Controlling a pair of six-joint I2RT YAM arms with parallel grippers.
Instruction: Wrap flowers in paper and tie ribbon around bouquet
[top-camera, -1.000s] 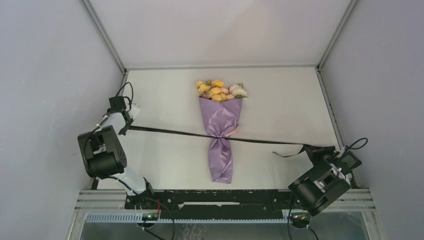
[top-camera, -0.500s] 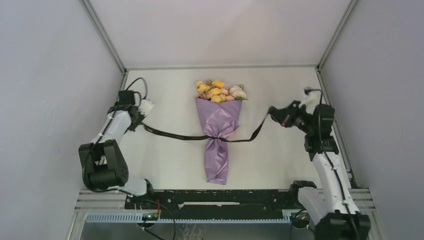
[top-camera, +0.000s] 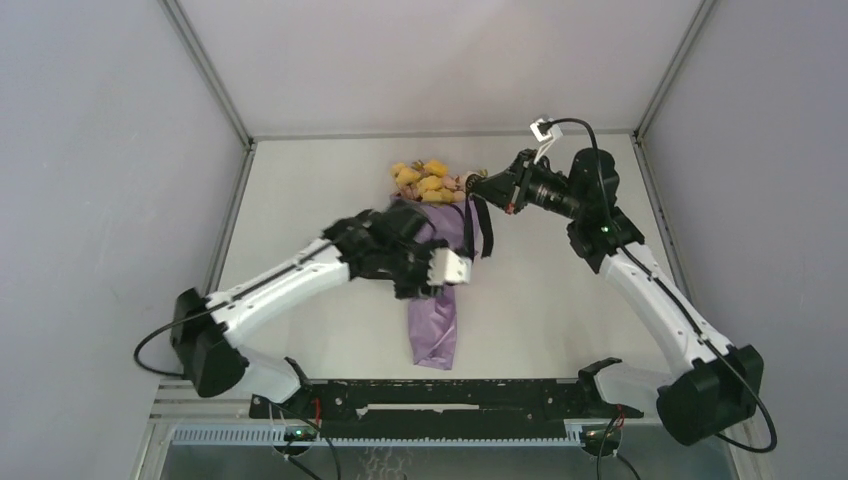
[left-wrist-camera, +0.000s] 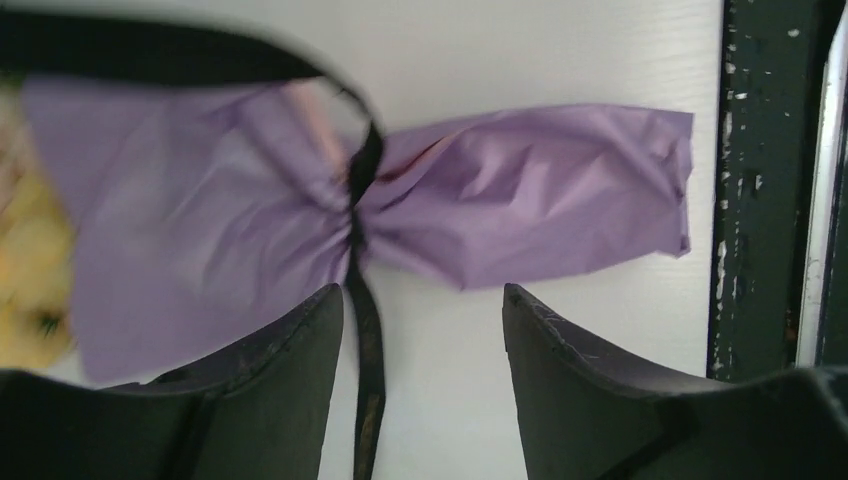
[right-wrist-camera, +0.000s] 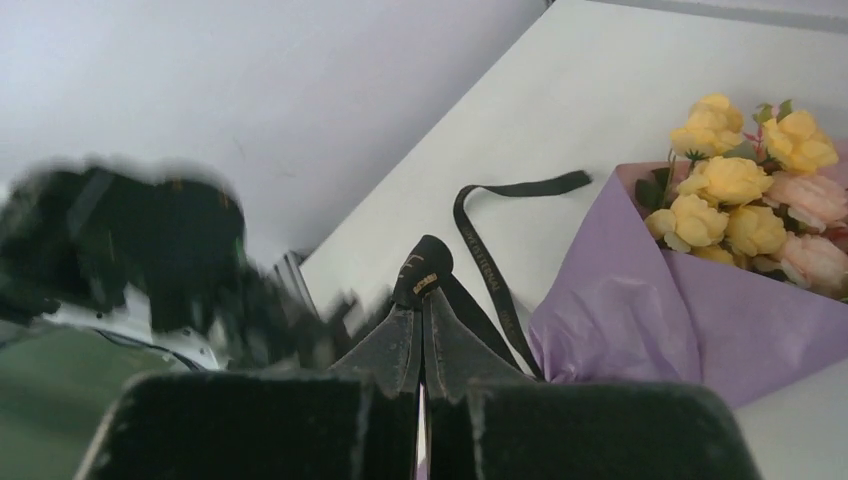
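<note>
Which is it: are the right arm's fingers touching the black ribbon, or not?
Touching. The right wrist view shows the right fingers shut, with the ribbon pinched between their tips.

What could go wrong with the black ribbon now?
The right end effector alone pinches the ribbon; a hard pull might drag the bouquet or loosen the wrap. The left end effector is open above the loose ribbon end, so closing off-target might pinch the bouquet instead.
</note>
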